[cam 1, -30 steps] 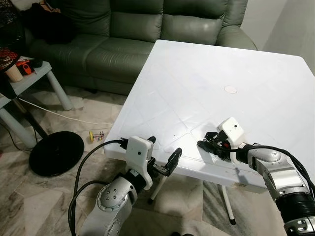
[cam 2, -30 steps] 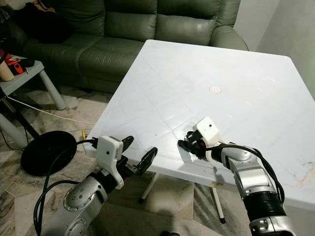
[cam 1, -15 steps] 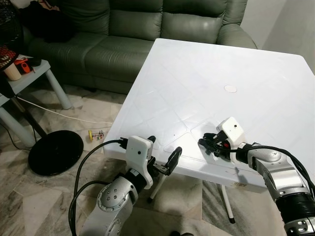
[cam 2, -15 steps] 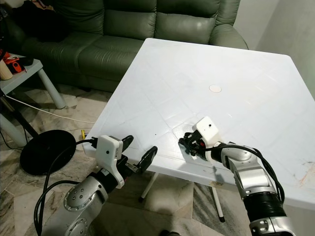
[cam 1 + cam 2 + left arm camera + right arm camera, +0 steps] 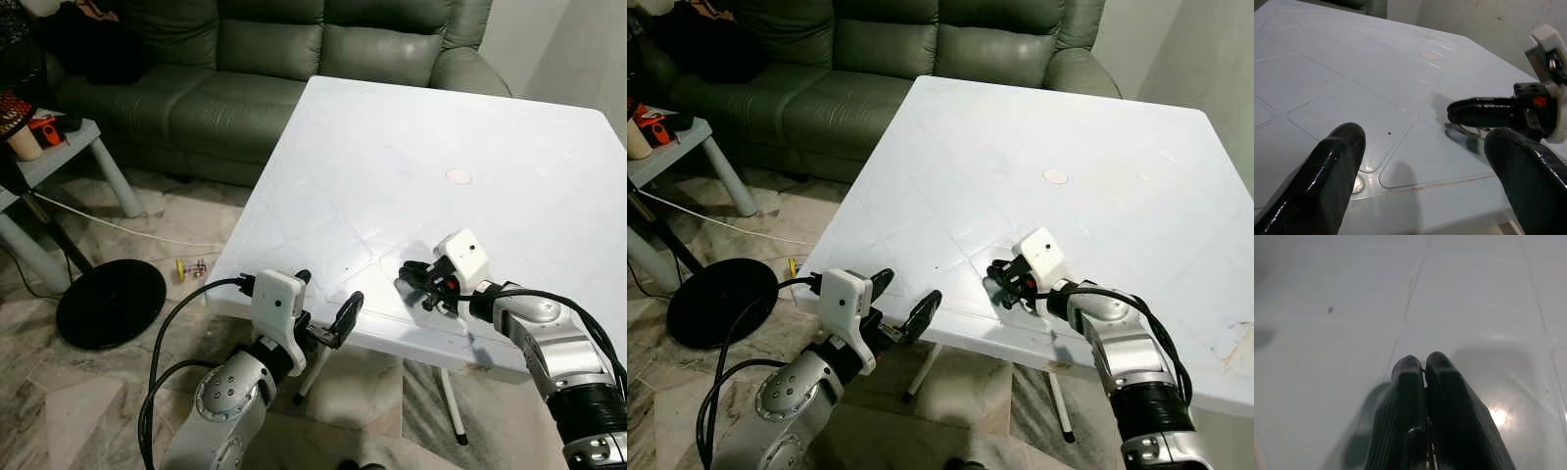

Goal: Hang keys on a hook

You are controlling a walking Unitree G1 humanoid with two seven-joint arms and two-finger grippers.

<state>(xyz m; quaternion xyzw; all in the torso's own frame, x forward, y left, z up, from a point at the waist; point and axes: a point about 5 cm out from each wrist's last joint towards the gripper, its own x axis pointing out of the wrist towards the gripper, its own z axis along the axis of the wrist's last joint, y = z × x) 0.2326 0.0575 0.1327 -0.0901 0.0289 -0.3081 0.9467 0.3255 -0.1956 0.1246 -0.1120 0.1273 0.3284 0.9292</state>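
Note:
My right gripper hovers just above the near part of the white table, its black fingers pressed together. A thin metal key ring hangs under those fingers, close over the table top, and a glint of metal shows between them in the right wrist view. My left gripper is held at the table's near left edge, slightly above the top, with its two fingers spread wide and nothing between them. It points across the table toward the right gripper.
A small round mark lies mid-table. A green sofa stands behind the table. To the left are a light side table, a black round base with a cable, and a small item on the marble floor.
My right gripper has risen a little off the table and drawn slightly away from the near edge, still closed. The left arm has stayed put.

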